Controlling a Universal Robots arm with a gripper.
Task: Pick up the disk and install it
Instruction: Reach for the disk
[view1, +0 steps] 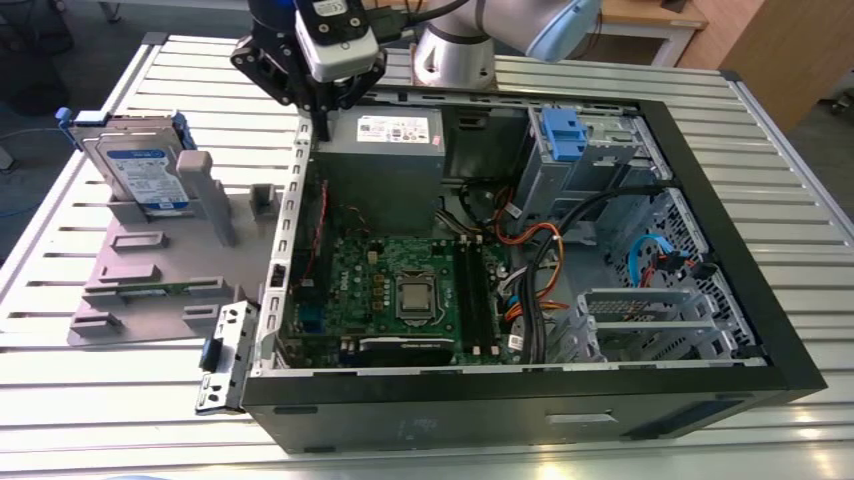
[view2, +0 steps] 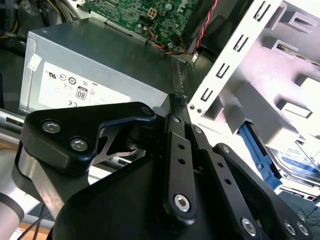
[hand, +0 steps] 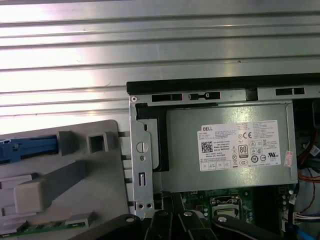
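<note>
Exterior view: silver hard drive in blue plastic carrier frame (view1: 140, 165) stands on edge in grey slotted holder (view1: 147, 285) on ribbed metal bench (view1: 94, 400). I reckon that's so its top edge is grabbable. black pincer (view1: 324, 118) hangs over corner of open black computer case (view1: 534, 410), drive well off toward exterior view's left.

Second wrist view: pincer closed up, nothing in it, above grey power supply box (view2: 100, 65). Drive (view2: 300, 165) sits beyond case wall.

First wrist view: drive's blue frame (hand: 25, 147) pokes from holder, beside case.

The ribbed silver metal table (view1: 807, 215) shines dully. The flat silver metal disk (view1: 140, 165) has a glossy white-and-blue label and a blue plastic frame. The grey plastic stand (view1: 147, 290) is matt. The grey sheet-metal power supply box (view2: 100, 65) looks smooth and satin, and the black end effector (view2: 175, 102) matt.
</note>
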